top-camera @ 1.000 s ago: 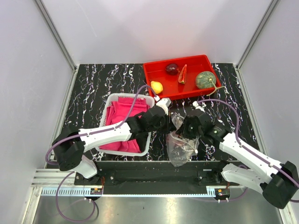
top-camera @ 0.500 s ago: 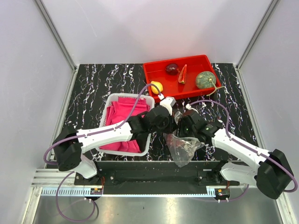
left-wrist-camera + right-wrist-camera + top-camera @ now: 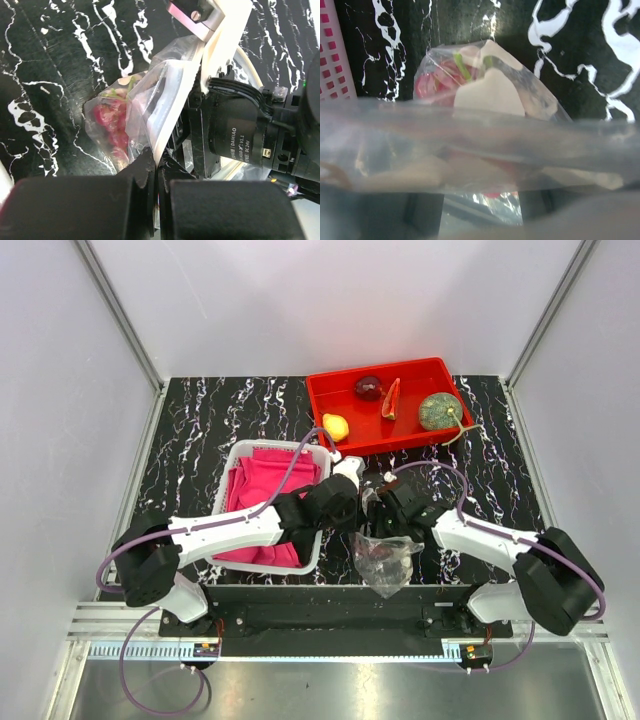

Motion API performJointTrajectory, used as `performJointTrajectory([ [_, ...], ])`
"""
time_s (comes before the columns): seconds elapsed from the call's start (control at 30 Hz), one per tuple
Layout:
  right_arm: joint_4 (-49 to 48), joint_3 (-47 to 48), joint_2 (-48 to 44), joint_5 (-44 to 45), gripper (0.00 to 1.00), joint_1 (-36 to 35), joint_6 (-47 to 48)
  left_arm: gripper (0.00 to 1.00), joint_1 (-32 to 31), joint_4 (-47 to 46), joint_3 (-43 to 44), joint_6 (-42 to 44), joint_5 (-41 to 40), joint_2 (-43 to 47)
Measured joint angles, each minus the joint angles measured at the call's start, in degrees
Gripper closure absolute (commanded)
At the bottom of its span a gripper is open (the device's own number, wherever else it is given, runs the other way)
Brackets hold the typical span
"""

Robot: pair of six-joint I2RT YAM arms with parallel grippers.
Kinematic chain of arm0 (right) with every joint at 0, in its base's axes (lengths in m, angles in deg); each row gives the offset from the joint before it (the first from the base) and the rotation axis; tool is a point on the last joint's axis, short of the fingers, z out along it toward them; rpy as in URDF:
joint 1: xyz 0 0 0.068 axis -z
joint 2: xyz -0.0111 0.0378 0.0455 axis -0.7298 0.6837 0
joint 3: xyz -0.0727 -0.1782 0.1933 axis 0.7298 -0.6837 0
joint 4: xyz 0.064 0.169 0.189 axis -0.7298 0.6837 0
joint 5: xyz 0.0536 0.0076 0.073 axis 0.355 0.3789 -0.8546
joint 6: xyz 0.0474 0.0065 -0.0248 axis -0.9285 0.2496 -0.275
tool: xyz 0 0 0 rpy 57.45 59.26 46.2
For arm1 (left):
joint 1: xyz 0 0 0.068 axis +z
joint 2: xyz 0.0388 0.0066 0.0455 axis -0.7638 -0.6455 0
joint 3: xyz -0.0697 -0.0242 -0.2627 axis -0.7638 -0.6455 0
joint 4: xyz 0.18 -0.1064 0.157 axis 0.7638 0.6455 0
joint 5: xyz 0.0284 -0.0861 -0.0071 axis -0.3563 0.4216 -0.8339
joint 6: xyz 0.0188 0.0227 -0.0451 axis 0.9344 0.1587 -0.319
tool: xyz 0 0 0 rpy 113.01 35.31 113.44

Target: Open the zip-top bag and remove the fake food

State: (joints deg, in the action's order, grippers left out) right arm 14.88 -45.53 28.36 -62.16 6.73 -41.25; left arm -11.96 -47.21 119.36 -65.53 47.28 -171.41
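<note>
The zip-top bag (image 3: 385, 562) hangs crumpled from my left gripper. My left gripper (image 3: 350, 502) is shut on the bag's white top strip, which is pinched between its black jaws in the left wrist view (image 3: 156, 165). A reddish-pink fake food piece with green bits (image 3: 107, 117) is inside the bag (image 3: 135, 115). My right gripper (image 3: 383, 508) is close against the left one. In the right wrist view the bag's film (image 3: 485, 130) covers its fingers, which show apart behind it. The piece (image 3: 432, 82) shows there too.
A red tray (image 3: 330, 390) at the back holds a dark red fruit (image 3: 368, 387), a watermelon slice (image 3: 391, 398) and a green melon (image 3: 438, 410). A lemon (image 3: 336, 426) lies in the tray. A white basket (image 3: 237, 455) of pink cloth stands left of the grippers.
My right gripper has moved down, close beside the left gripper. The bag has slackened and sunk lower toward the table's near edge. The left gripper has stayed shut on the bag's top.
</note>
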Motion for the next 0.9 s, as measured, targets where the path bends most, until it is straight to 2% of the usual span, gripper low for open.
performJointTrajectory([
  [0.03, -0.63, 0.00, 0.63, -0.13, 0.48, 0.00, 0.07, 1.00, 0.07, -0.07, -0.28, -0.13, -0.15, 0.04],
  [0.13, -2.12, 0.00, 1.75, -0.87, 0.57, 0.00, 0.39, 1.00, 0.13, -0.96, -0.70, -0.61, -0.09, 0.20],
  [0.17, -2.49, 0.00, 1.81, -1.05, 0.63, 0.00, 0.52, 1.00, 0.09, -1.62, -0.79, -0.72, 0.07, 0.37],
  [0.27, -3.34, 0.00, 1.42, -1.49, 0.73, 0.00, 0.96, 1.00, 0.11, -2.97, -1.18, -0.92, 0.33, 1.27],
  [0.37, -3.26, -0.11, -0.74, -2.64, 0.78, 0.00, 1.20, 1.00, 0.37, -3.72, -1.79, -1.03, 0.37, 2.25],
  [0.5, -0.24, -0.11, -6.12, -3.02, 0.94, -0.02, 1.42, 1.00, 0.76, -4.59, -2.91, -1.03, 0.66, 3.37],
  [0.67, 4.66, 0.52, -14.05, -2.82, 0.97, -0.02, 1.86, 1.00, 0.87, -4.79, -4.00, -0.98, 0.74, 4.09],
  [0.9, 11.93, 6.25, -17.53, -1.75, 0.99, -0.02, 3.45, 1.00, 0.87, -4.72, -4.04, -0.39, 0.74, 4.33],
])
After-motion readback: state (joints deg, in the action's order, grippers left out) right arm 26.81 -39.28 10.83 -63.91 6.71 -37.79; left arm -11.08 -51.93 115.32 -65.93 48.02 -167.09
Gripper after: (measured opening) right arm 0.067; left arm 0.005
